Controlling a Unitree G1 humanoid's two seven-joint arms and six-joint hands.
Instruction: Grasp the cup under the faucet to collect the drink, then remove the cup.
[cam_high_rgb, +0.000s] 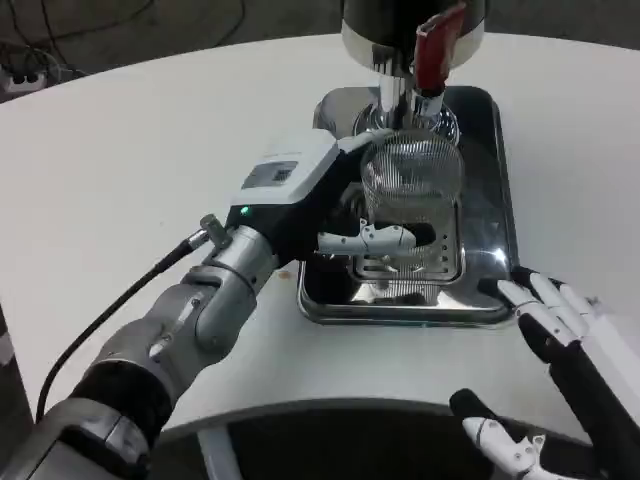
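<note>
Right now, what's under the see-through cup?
The cup stands on a slotted metal grate set in the shiny drip tray, below the faucet. The left hand holds the cup, and its fingers cover the cup's bottom edge.

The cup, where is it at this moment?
In the head view, the clear ribbed cup stands right of centre on the metal tray, directly under the faucet, with the left hand gripping it from the left.
</note>
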